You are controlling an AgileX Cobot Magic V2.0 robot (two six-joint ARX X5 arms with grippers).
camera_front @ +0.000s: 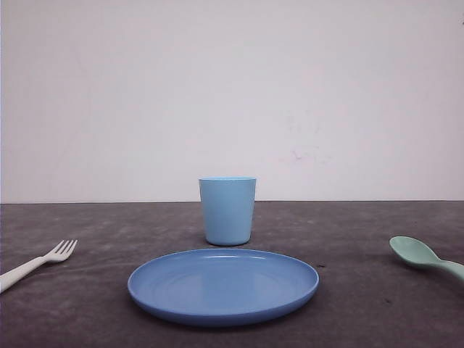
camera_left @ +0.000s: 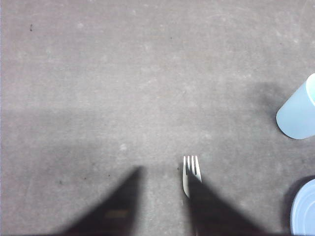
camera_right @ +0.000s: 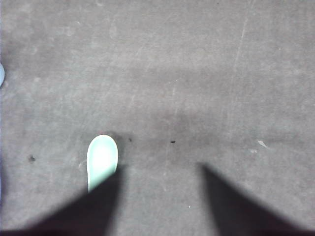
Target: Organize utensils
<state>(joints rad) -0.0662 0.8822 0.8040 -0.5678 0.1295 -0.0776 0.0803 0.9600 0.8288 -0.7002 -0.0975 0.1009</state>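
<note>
A small white fork [camera_front: 40, 262] lies on the dark table at the front left, tines pointing inward. Its tines [camera_left: 191, 167] poke out from under one finger of my left gripper [camera_left: 165, 172], which hangs open above the table with nothing between its fingers. A pale mint-green spoon [camera_front: 423, 257] lies at the front right. Its oval bowl [camera_right: 102, 160] shows beside and partly under one finger of my right gripper [camera_right: 160, 169], which is also open and holds nothing. Both handles are hidden by the fingers.
A round blue plate [camera_front: 223, 284] sits in the middle near the front, its rim [camera_left: 302, 209] at the edge of the left wrist view. A light blue cup [camera_front: 228, 209] stands upright just behind it, also seen from the left wrist [camera_left: 299, 111]. A pale wall rises behind the table.
</note>
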